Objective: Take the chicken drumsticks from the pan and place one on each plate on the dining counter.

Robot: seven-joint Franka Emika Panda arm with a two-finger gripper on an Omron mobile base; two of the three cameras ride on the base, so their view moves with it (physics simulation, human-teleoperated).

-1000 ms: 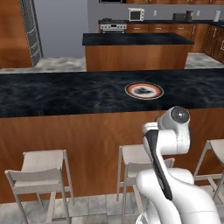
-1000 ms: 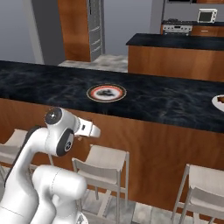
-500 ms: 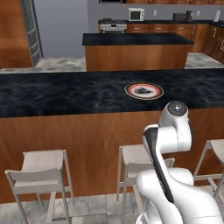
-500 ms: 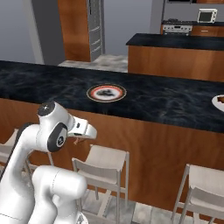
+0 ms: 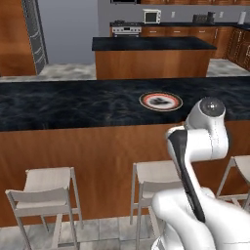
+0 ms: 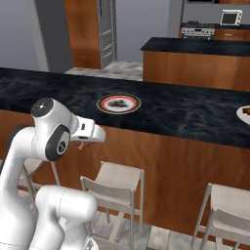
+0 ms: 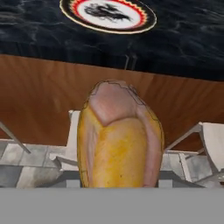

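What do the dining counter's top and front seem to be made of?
The dining counter's top looks like polished black stone, going by its pale marbled veins. The front looks like reddish-brown wood with a smooth finish and faint grain; it may be veneer.

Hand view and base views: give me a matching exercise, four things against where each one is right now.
Things:
1. golden-orange chicken drumstick
2. round plate with a red-and-dark patterned rim
3. pale square-seated stool
4. white microwave

Places:
A. at the far back wall of the kitchen
B. standing on the floor below the counter's edge
C. lying on the black marbled dining counter
D. held in the jaws, short of the counter

Pairs: 1-D, 2-C, 3-B, 4-A
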